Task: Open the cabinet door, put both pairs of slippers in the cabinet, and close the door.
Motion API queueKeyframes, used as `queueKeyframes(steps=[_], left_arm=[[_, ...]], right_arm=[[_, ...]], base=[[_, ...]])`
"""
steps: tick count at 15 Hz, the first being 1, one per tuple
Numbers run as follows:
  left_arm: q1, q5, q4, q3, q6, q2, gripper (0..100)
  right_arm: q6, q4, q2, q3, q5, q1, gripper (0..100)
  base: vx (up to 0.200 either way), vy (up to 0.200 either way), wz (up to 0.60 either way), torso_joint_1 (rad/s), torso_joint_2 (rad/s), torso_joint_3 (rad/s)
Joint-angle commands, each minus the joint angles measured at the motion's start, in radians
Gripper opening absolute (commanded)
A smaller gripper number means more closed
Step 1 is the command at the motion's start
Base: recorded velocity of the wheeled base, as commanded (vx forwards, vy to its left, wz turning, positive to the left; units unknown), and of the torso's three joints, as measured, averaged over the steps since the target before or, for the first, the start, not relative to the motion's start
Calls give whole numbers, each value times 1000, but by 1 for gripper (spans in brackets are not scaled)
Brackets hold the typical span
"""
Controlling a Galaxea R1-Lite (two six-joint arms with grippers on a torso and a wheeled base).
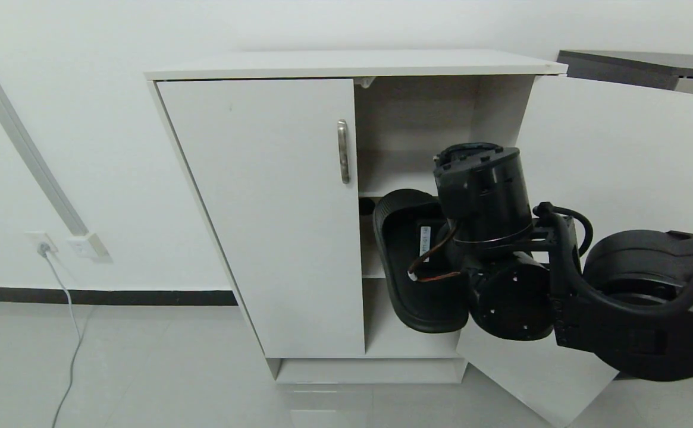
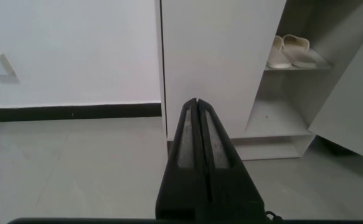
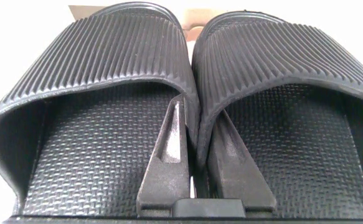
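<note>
Right end effector (image 3: 198, 115) clamps a ribbed black rubber slipper pair (image 1: 403, 285) at the open white flat-panel cabinet (image 1: 263, 208); left end effector (image 2: 197, 109), closed tight and empty, over glossy grey floor tiles (image 2: 75, 168).

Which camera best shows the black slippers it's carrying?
Right wrist view: both black slippers close up, pincer clamping their inner edges. Head view catches one, half hidden by the arm. Left wrist view faces the cabinet instead.
</note>
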Motion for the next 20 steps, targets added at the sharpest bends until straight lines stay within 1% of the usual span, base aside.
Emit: queueKeyframes(steps=[1,12,15,16,20], left_arm=[[0,0,1,0,-1,1,0],[0,-1,1,0,-1,1,0],[0,-1,1,0,1,1,0],[0,-1,1,0,1,1,0],[0,0,1,0,-1,1,0]], right_arm=[[-1,-3,4,0,0,0,0],[-32,-33,36,-11,0,-2,0],[-32,-35,55,-45,9,-6,0],[-32,-33,70,-68,9,-19,0],[-29,-35,104,-88,21,-57,0]], base=[[200,0,0,-2,-2,-2],[200,0,0,2,1,4],[0,0,0,0,0,0],[0,0,0,0,0,0],[0,0,0,0,0,0]])
